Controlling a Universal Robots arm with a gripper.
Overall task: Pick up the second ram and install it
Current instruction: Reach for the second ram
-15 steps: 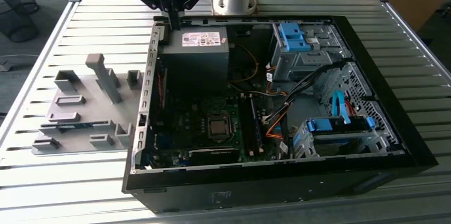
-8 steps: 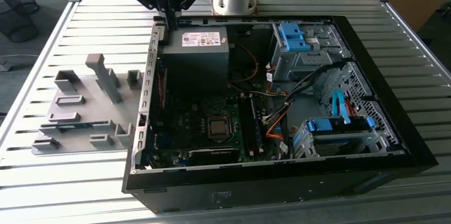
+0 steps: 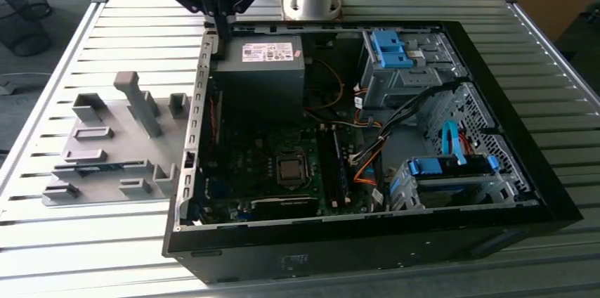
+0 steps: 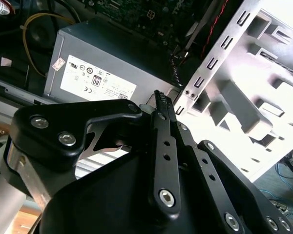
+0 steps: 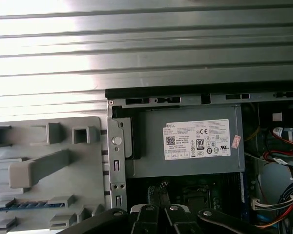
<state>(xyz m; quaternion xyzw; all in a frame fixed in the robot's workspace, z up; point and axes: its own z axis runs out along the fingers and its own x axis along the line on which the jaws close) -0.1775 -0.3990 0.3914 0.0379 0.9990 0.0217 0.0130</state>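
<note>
The end effector (image 3: 223, 29) hangs over the back corner of the open computer case (image 3: 375, 242), just above the grey power box (image 3: 258, 76). Its two fingers look pressed together and they hold nothing. The second ram (image 3: 101, 166) is not near it. It sits lower down and well off to one side of the end effector, outside the case, in a groove of the grey holder (image 3: 112, 145) that rests on the counter (image 3: 94, 242). The stick lies down with its long side level. One end points at the case wall and the other end points away from it. In the first wrist view the second ram (image 5: 24, 205) shows as a thin blue line (its far end is cut off by the picture's edge), and the little chips on it are hard to make out. Grey blocks on the holder hide some of the groove. In the second wrist view the end effector's (image 4: 159, 100) black arms cover much of the case, and the fingers are seen from the side as one thin tip. The long black memory slots (image 3: 335, 164) lie deep in the case, well below the end effector.
</note>
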